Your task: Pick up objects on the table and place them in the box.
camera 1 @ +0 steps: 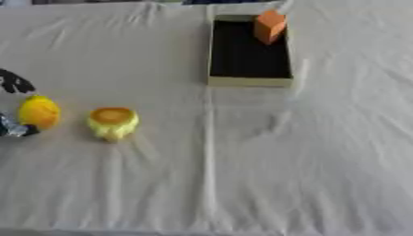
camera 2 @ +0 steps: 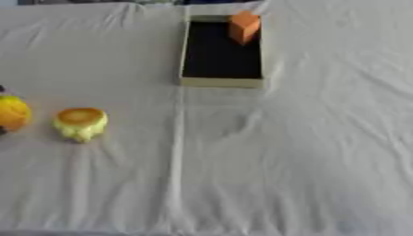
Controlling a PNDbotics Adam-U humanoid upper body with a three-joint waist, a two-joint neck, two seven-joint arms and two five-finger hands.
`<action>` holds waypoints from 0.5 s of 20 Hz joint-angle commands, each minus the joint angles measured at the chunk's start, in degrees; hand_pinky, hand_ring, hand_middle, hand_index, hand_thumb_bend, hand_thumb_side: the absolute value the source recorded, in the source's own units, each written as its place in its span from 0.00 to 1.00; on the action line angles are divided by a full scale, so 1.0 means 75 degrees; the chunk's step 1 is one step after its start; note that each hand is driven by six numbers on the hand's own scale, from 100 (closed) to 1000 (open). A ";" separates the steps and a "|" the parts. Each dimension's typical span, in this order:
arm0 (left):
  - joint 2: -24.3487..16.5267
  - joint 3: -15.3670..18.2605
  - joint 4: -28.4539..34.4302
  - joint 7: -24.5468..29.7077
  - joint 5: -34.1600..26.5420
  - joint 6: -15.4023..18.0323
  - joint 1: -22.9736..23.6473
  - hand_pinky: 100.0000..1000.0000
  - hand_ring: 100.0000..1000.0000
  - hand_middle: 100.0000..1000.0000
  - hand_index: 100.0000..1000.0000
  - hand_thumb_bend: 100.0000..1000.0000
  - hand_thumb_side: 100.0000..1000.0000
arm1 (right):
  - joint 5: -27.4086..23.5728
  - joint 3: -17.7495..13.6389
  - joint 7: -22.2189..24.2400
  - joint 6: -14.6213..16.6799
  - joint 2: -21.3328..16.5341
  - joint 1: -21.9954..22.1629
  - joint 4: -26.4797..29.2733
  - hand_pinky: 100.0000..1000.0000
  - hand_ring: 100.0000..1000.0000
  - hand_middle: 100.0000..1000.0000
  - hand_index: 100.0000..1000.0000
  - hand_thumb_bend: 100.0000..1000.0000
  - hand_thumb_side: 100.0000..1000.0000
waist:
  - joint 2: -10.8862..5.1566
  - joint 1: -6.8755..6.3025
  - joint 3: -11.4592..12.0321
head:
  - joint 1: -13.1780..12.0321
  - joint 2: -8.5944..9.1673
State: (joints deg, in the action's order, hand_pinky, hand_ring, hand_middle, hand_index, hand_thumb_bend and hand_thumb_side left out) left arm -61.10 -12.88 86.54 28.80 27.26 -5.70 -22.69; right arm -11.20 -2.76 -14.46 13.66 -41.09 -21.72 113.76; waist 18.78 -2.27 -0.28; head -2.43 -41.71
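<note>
A shallow box [camera 1: 248, 82] with a black inside lies at the far middle of the table. An orange block [camera 1: 269, 26] stands in its far right corner. A yellow round fruit [camera 1: 38, 112] rests at the left edge. My left hand [camera 1: 12, 83] reaches in there, open, with one dark finger just behind the fruit and another part [camera 1: 13, 128] at its near side. To the fruit's right sits a pale yellow cup-shaped thing with an orange top [camera 1: 113, 122]. The right hand shows in no view.
A wrinkled white cloth [camera 1: 306, 161] covers the whole table, with a long fold running from the box toward the front edge. The table's near edge shows along the bottom.
</note>
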 commanded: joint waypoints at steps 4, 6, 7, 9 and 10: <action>-0.0108 0.0087 0.0014 -0.0480 -0.0287 -0.0043 -0.0148 0.70 0.63 0.56 0.64 0.12 0.06 | -0.0040 -0.0105 -0.0009 -0.0030 -0.0123 -0.0025 0.0111 0.96 0.83 0.65 0.82 0.00 0.48 | -0.0109 0.0006 -0.0004 | -0.0006 0.0072; -0.0089 0.0090 0.0098 -0.0700 -0.0484 -0.0022 -0.0126 0.69 0.61 0.54 0.61 0.01 0.00 | -0.0032 -0.0122 -0.0017 -0.0041 -0.0110 0.0000 0.0111 0.96 0.83 0.65 0.82 0.00 0.48 | -0.0106 0.0003 -0.0001 | -0.0003 0.0060; -0.0083 0.0100 0.0150 -0.0806 -0.0588 -0.0011 -0.0114 0.69 0.60 0.53 0.59 0.01 0.00 | -0.0030 -0.0129 -0.0023 -0.0050 -0.0101 0.0012 0.0111 0.96 0.83 0.65 0.82 0.00 0.48 | -0.0106 0.0000 0.0001 | -0.0002 0.0058; -0.0088 0.0122 0.0249 -0.1006 -0.0767 -0.0015 -0.0085 0.67 0.57 0.50 0.54 0.02 0.00 | -0.0026 -0.0138 -0.0028 -0.0070 -0.0089 0.0030 0.0111 0.96 0.83 0.65 0.82 0.00 0.48 | -0.0110 -0.0006 0.0005 | -0.0002 0.0053; -0.0094 0.0131 0.0289 -0.1106 -0.0823 -0.0036 -0.0073 0.66 0.56 0.48 0.51 0.04 0.00 | -0.0025 -0.0143 -0.0032 -0.0077 -0.0087 0.0038 0.0111 0.96 0.83 0.65 0.82 0.00 0.48 | -0.0114 -0.0011 0.0007 | -0.0004 0.0048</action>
State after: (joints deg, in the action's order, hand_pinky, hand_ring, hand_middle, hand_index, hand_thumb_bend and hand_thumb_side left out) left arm -60.15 -12.83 87.80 21.54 21.99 -5.94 -22.85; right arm -11.21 -3.06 -14.53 13.32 -40.81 -21.13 113.76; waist 18.91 -2.35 -0.30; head -2.42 -41.71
